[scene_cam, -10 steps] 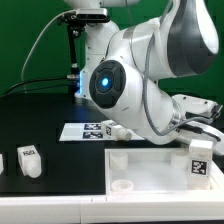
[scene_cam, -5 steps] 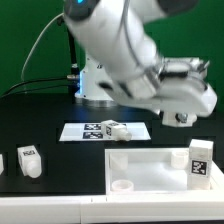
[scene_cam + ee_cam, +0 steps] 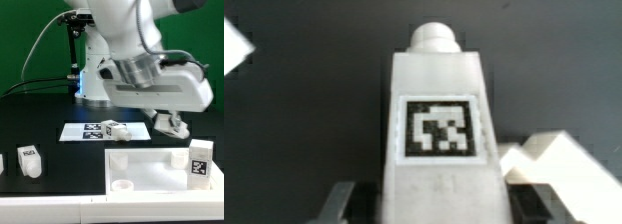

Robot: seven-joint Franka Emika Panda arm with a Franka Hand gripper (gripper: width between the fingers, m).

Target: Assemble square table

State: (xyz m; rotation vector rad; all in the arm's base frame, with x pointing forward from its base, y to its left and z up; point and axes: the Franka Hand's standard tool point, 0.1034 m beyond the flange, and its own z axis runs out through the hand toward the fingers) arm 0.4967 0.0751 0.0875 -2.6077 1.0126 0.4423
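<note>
White leg [image 3: 438,110] with a tag is clamped between the fingers [image 3: 345,205], off the black worktop [image 3: 40,115], near the square top [image 3: 150,160]; another leg [image 3: 115,129] lies on the marker board [image 3: 75,131].

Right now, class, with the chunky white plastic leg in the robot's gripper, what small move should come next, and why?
Probably raise the gripper a little and turn the leg peg-down for a free corner of the large flat white square table top. It is shut on the short white tagged leg, peg end free, and hangs clear above the top, where one upright leg already stands.

Smooth matt white plastic leg [image 3: 438,90]
</note>
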